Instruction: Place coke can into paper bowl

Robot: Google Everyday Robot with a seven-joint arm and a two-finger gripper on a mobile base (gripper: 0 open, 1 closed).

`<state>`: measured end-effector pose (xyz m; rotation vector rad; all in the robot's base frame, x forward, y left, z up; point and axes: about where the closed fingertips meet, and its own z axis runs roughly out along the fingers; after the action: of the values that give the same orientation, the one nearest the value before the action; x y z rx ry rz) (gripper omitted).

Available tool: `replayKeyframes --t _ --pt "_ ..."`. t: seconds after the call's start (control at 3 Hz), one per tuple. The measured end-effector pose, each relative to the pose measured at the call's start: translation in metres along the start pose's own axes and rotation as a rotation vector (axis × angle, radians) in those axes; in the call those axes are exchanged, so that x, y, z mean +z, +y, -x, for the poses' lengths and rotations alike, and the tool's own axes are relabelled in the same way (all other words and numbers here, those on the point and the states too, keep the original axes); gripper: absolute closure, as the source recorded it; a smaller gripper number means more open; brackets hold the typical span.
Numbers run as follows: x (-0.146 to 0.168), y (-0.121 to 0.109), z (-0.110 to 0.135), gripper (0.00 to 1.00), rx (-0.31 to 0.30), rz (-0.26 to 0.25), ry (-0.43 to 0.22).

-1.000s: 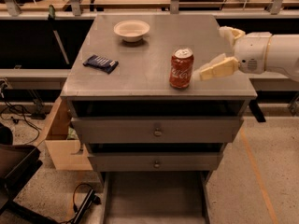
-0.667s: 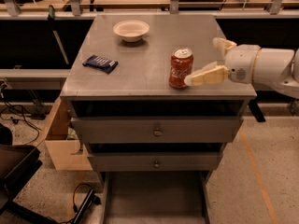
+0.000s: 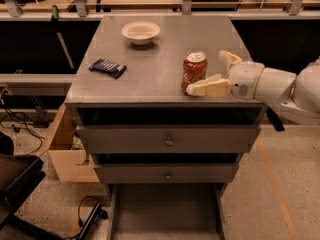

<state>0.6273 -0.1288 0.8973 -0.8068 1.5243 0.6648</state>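
Observation:
The coke can (image 3: 194,72), red with white script and a silver top, stands upright near the front right of the grey table top (image 3: 160,54). The paper bowl (image 3: 141,32), cream-white and shallow, sits at the back of the table, left of centre, empty. My gripper (image 3: 207,74) reaches in from the right with its cream fingers open around the can: one finger (image 3: 209,88) lies in front of the can near its base, the other (image 3: 229,59) is behind and to the right.
A flat dark blue packet (image 3: 107,67) lies on the left part of the table. Two closed drawers (image 3: 167,140) are below the top. A cardboard box (image 3: 65,149) sits on the floor at the left. A railing and workbench run behind the table.
My gripper has moved left toward the coke can, so its near finger now reaches the can's front. The can, bowl and packet have not moved.

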Motion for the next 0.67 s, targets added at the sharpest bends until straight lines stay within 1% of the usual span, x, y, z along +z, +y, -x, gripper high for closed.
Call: replayKeyframes --t 0.33,0.67 --pt "0.014 0.007 0.002 0.17 0.002 0.027 -0.038" --pt "0.028 0.015 0.001 0.41 0.004 0.055 -0.053"
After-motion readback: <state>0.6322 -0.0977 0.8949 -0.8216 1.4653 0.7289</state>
